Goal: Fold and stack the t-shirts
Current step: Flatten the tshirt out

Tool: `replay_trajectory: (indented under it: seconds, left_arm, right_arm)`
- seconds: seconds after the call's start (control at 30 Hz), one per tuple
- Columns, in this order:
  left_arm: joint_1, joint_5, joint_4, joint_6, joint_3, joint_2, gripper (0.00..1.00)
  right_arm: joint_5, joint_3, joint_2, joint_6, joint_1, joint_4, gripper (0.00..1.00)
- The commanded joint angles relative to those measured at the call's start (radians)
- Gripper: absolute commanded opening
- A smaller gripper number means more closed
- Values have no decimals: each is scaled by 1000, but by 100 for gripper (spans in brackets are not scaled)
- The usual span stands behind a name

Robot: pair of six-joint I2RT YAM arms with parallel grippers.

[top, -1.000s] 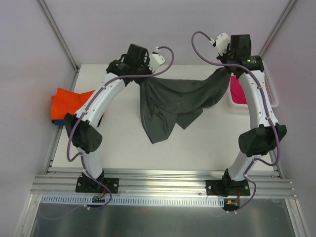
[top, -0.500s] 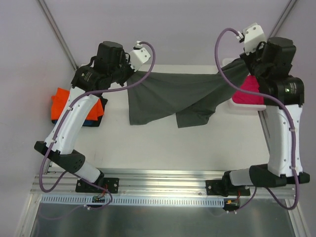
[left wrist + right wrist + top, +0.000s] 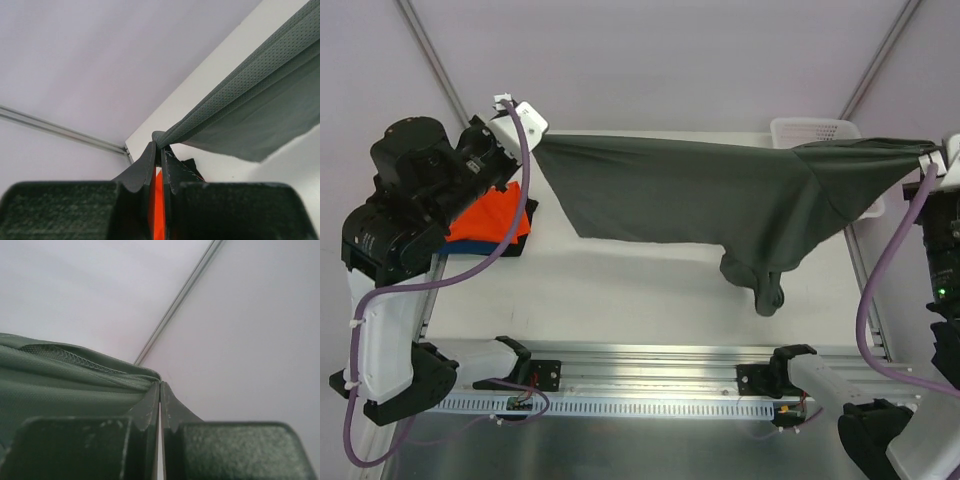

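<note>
The dark grey t-shirt (image 3: 720,195) hangs stretched in the air across the table, held by its two upper corners. My left gripper (image 3: 537,143) is shut on the shirt's left corner; the left wrist view shows the cloth (image 3: 260,100) pinched at that gripper's (image 3: 161,147) tips. My right gripper (image 3: 924,152) is shut on the right corner, where the hem (image 3: 60,385) runs into the closed right gripper (image 3: 160,384). A bunched part of the shirt (image 3: 767,285) dangles below the middle right. A folded orange t-shirt (image 3: 490,215) lies on a blue one (image 3: 470,246) at the table's left edge.
A white mesh basket (image 3: 815,129) stands at the back right corner, mostly behind the stretched shirt. The white table (image 3: 620,290) lies beneath, with enclosure walls on three sides and an aluminium rail (image 3: 650,355) at the near edge.
Both arms have swung outward and up, pulling the grey shirt from a sagging bundle into a wide taut span. The left arm now stands over the orange stack.
</note>
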Motion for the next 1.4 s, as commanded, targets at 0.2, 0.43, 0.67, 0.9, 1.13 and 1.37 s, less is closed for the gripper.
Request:
replay_trajectory:
  seconds: [0.2,0.43,0.67,0.9,1.13,1.37]
  left_arm:
    - [-2,19,-10,35,-33,92,0]
    - [88,148,103,104,-210,188,0]
    - [271,310,132,90,-98,490,0]
    - [328,354,132,131,103,814,0]
    - [336,375,134,144,195,972,0]
    - [340,373,142,116,206,1027,0]
  right_arm:
    - [-31,-93,64,-83,3,88,1]
    - [-111,-245,234,-164,3,212,0]
    - [-163,-165,581,-185,-3,275,1]
    - [-155,4,933,-218,-3,289,1]
    - [-102,65,1135,-234,-2,370,1]
    - [-62,35,1172,-251,6,415,1]
